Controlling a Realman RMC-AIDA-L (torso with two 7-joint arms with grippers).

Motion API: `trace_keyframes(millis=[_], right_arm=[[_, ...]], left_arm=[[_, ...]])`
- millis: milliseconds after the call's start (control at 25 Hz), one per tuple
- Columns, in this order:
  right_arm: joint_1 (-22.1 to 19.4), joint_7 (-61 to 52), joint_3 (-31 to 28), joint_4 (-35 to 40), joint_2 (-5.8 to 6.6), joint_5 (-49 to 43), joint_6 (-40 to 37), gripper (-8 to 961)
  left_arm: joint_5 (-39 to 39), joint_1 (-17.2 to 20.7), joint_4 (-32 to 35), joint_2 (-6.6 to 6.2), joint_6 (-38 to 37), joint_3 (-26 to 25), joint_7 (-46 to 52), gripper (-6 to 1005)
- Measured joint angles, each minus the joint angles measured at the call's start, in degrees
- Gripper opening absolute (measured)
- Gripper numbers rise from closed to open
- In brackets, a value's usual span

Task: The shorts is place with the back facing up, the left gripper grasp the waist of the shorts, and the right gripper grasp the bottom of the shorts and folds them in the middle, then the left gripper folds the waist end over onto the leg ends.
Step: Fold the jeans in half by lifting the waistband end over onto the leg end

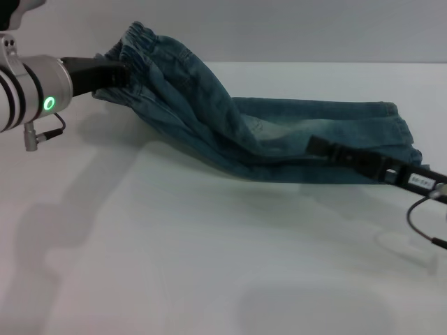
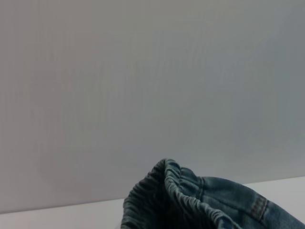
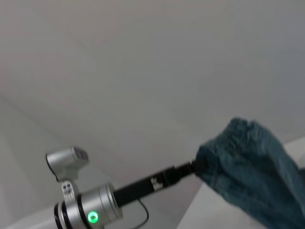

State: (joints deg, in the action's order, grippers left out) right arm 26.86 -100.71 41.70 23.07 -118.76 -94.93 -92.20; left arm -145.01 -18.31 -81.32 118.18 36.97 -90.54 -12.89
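The shorts stretch across the middle of the head view, one end lifted at upper left, the other lying on the white table at right. Nearest, at right centre, the right gripper is raised well above the cloth near the leg ends; it does not pinch the denim. Farther back, at upper left, the left gripper is pressed together on the waist, holding it above the table so the cloth sags between the two ends. The risk, as I judge it: the bunched elastic could slip from the left gripper as it swings across, dropping the waist short. With the right gripper not holding them, the legs could drag and the fold would land crooked.
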Motion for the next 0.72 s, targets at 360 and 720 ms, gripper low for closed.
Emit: trace_keyframes(millis=[360,720], right_arm=[[1.08,2.32,4.36,-2.34,-0.30,0.38,5.30,266],[3.14,1.92,4.73,-5.64,-0.29,0.12,7.90,-2]], left_arm=[[-0.02,2.56,-4.81,-0.15,2.16,0.02,0.06,46],[-0.01,3.17,-8.40,-0.18,4.42,-0.29,0.07,46]])
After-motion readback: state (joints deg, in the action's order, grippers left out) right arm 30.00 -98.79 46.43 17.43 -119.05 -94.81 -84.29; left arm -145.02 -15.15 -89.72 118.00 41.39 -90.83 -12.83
